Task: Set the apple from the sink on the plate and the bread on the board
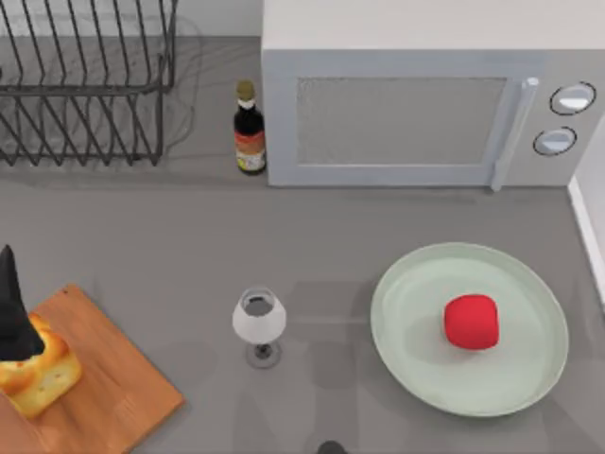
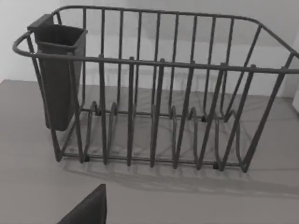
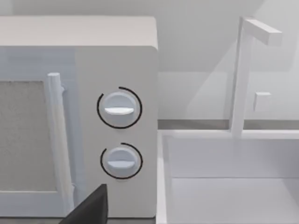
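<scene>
Apple (image 1: 471, 322) on plate (image 1: 470, 328); left gripper (image 1: 13, 312), grip unclear, seemingly touching bread (image 1: 38, 372) on board (image 1: 95, 383).

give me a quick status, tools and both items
Left tool over the bread on the board. Apple on the plate. Wine glass stands between, clear of both.

Wire dish rack (image 1: 85, 80) at the counter's back-left corner; dark sauce bottle (image 1: 250, 128) beside white microwave (image 1: 425, 95) along the back edge; wine glass (image 1: 259, 323) near the front edge; sink (image 3: 229, 177) at the microwave's side.
</scene>
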